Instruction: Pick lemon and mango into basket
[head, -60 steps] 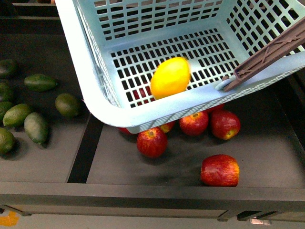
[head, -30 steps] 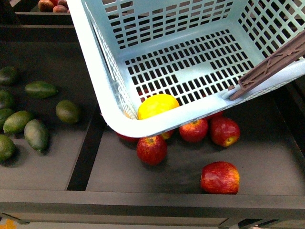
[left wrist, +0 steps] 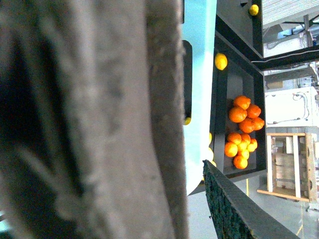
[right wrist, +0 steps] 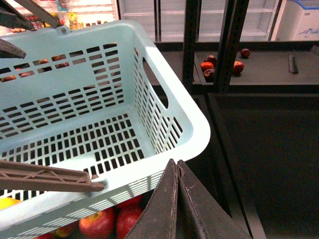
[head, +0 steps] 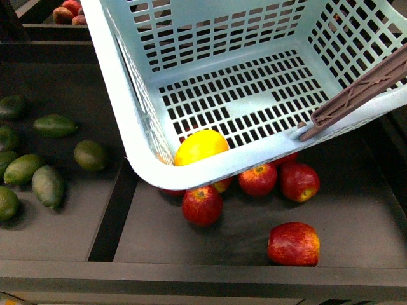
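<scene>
The basket [head: 109,76] hangs tilted over the dark shelf [head: 356,216], its near-left corner above the front of the bin that holds the red apples [head: 202,205]. The brown handle [head: 362,89] lies slanted across its near-right rim.

The mango [head: 200,146] is inside the basket. It lies on the slotted floor, tucked into that near-left corner and touching the near wall. Apart from it, the lattice floor shows through bare. I can see no lemon in the basket.

Several apples cluster just under the basket's near rim. One more apple [head: 293,243] lies on its own toward the front right of the bin. Across the divider [head: 114,203], in the left bin, dark green fruits [head: 48,185] are scattered along the left edge.

From the right wrist view, the right gripper [right wrist: 175,167] has its two dark fingers pressed flat together with nothing between them. Their tips are just outside the basket's rim, near where the handle ends.

The left wrist view is mostly filled by a blurred grey-brown surface right against the lens. Beyond it are a strip of the aqua basket and a heap of tangerines [left wrist: 242,129] in a bin. I cannot tell from that view whether the left gripper is open or closed.
</scene>
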Robot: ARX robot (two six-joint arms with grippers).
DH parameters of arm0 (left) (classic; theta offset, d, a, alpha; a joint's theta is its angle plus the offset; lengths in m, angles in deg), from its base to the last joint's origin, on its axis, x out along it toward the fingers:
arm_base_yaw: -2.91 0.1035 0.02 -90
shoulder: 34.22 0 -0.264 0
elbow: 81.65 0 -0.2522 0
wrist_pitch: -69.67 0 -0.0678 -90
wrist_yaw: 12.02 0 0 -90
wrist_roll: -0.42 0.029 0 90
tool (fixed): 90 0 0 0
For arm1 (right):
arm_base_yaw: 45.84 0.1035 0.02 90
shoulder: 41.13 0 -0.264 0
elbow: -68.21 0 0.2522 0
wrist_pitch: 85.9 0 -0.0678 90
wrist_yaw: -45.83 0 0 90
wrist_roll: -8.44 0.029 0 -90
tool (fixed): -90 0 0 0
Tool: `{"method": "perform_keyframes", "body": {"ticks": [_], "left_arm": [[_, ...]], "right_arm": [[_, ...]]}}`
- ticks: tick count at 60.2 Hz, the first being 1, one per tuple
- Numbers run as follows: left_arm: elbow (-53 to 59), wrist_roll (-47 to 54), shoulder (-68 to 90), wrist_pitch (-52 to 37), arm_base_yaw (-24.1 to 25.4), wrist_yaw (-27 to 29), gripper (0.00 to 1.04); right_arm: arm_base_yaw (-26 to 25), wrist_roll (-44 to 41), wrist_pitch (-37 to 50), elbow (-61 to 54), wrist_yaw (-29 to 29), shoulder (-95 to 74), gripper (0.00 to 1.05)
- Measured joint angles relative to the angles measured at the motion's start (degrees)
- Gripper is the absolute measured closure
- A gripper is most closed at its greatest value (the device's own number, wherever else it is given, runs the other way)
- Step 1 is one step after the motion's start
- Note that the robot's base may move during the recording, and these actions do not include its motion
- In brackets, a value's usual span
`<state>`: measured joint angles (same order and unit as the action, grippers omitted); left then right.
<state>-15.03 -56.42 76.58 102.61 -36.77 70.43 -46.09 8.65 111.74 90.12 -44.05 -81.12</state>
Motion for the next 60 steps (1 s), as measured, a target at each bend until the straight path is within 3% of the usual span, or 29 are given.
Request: {"method": "perform_keyframes", "body": {"ticks": [56, 60], "left_arm": [[0.0, 0.0, 0.0, 0.0, 0.0, 0.1, 0.77], [0.0, 0.0, 0.0, 0.0, 0.0, 0.1, 0.77]], "right_arm": [[0.0, 0.0, -14.8, -7.1, -0.2, 23.4, 1.03], [0.0, -0.1, -15.3, -7.1, -0.2, 24.1, 0.94]]}}
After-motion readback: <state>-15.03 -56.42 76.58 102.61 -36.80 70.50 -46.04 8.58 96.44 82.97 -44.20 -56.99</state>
